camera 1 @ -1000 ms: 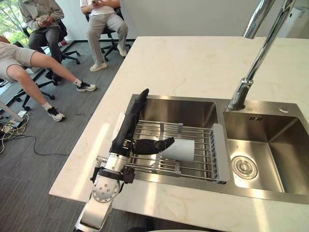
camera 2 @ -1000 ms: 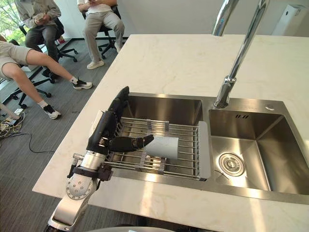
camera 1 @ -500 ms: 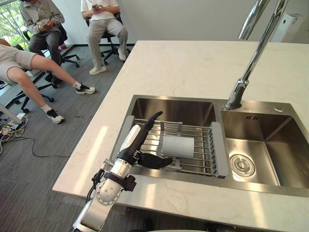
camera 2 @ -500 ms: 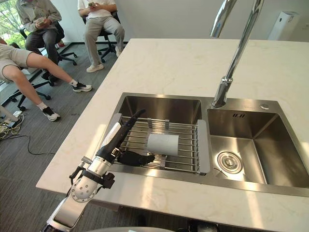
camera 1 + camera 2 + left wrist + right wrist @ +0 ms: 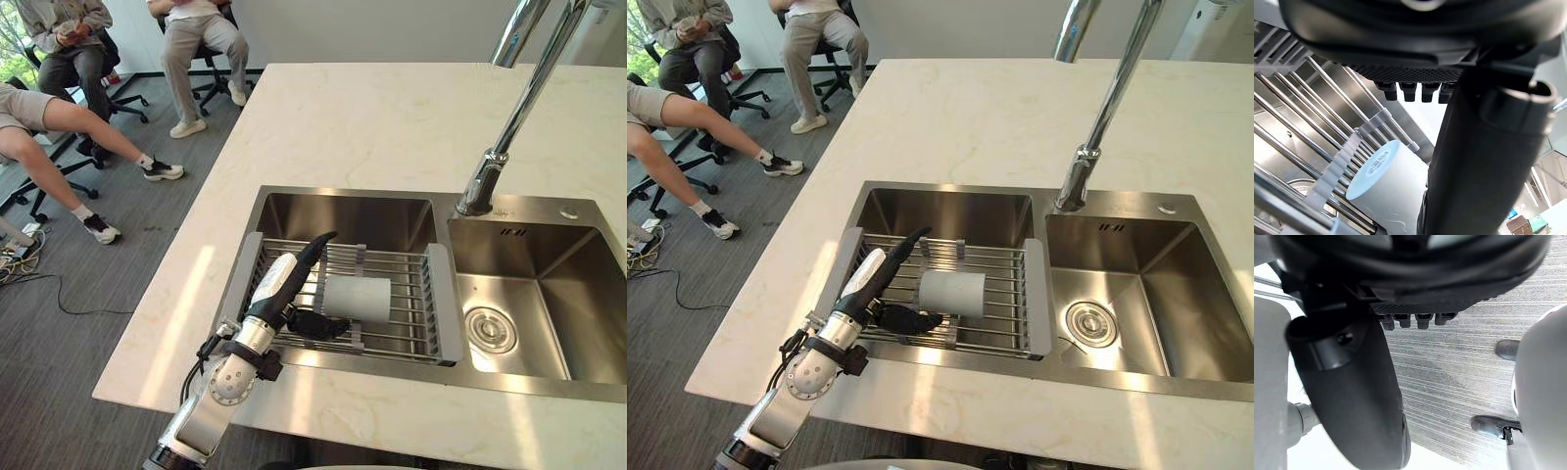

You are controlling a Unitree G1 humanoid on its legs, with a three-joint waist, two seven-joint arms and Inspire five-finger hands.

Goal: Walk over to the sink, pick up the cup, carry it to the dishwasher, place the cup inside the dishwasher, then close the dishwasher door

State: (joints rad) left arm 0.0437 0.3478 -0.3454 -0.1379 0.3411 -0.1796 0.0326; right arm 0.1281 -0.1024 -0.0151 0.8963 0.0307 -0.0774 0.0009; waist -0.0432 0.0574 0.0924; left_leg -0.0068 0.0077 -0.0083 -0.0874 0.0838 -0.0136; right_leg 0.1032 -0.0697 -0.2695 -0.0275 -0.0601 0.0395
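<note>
Presently the cup (image 5: 359, 299) lies on its side on the wire rack (image 5: 416, 294) across the left basin (image 5: 343, 217). Its long axis runs 9 to 3 o'clock and its closed base faces the left hand (image 5: 284, 289). From that palm the cup lies at 3 o'clock, just beside it. The fingers are straight and point to 1 o'clock, gripping nothing. The thumb reaches toward the cup's near end; contact cannot be confirmed. The right hand (image 5: 1410, 269) hangs over the floor, fingers relaxed and empty, so the left is judged nearer. Count: one cup, one rack, two basins, one tap (image 5: 509, 127), three seated persons (image 5: 186, 29) at 11 o'clock.
</note>
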